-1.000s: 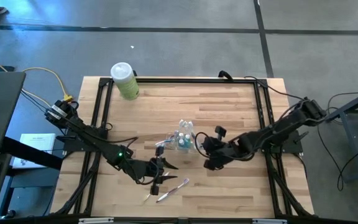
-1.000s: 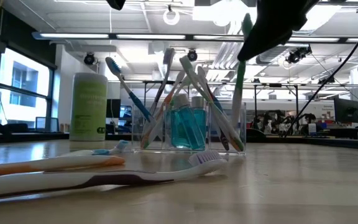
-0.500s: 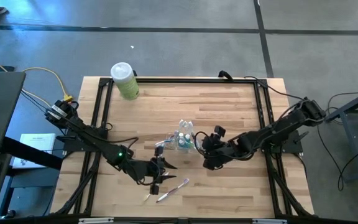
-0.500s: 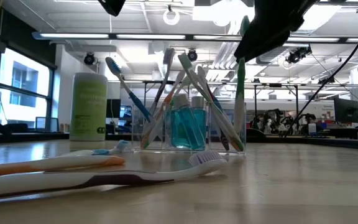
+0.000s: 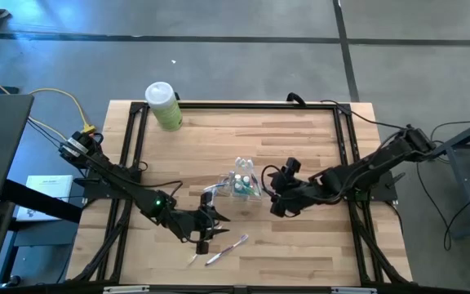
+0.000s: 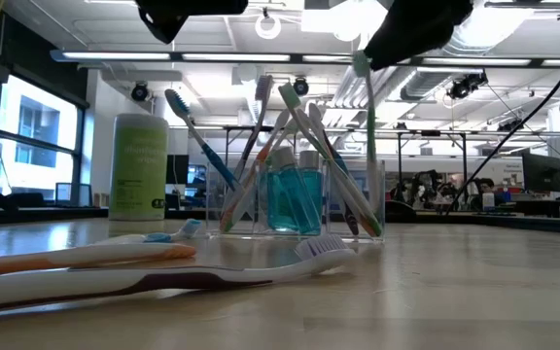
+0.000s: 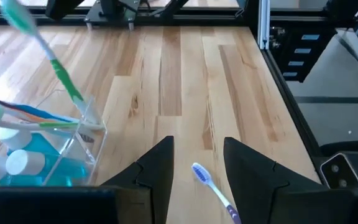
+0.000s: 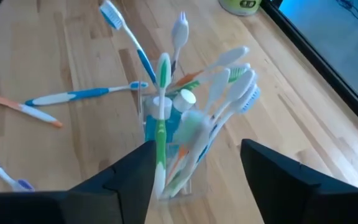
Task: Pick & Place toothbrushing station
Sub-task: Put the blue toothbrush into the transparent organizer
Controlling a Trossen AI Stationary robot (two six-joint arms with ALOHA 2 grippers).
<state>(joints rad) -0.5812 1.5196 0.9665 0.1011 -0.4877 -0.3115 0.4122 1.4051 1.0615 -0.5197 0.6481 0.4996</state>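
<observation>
The clear plastic cup [image 5: 244, 181] stands on the table's middle, holding several toothbrushes and teal white-capped tubes [image 6: 293, 194]. A green toothbrush [image 8: 161, 118] stands nearly upright in it, its head [image 6: 362, 64] up. My right gripper [image 8: 196, 149] is open just right of the cup [image 8: 179, 155] and above it, touching nothing. My left gripper [image 7: 197, 143] hovers open near the front, above a purple-handled toothbrush [image 7: 213, 190] that lies flat on the table.
Loose toothbrushes lie flat on the wood in front of the cup: an orange one [image 6: 76, 255], a white-purple one [image 6: 163, 282] and a blue one [image 8: 86, 94]. A pale-green bottle [image 5: 164, 104] stands at the far left. A black frame rail [image 5: 243, 104] borders the table.
My right gripper has opened and let go of the green toothbrush, then drawn up and back from the cup. The brush has settled into the cup and stands nearly upright. My left gripper has come down a little.
</observation>
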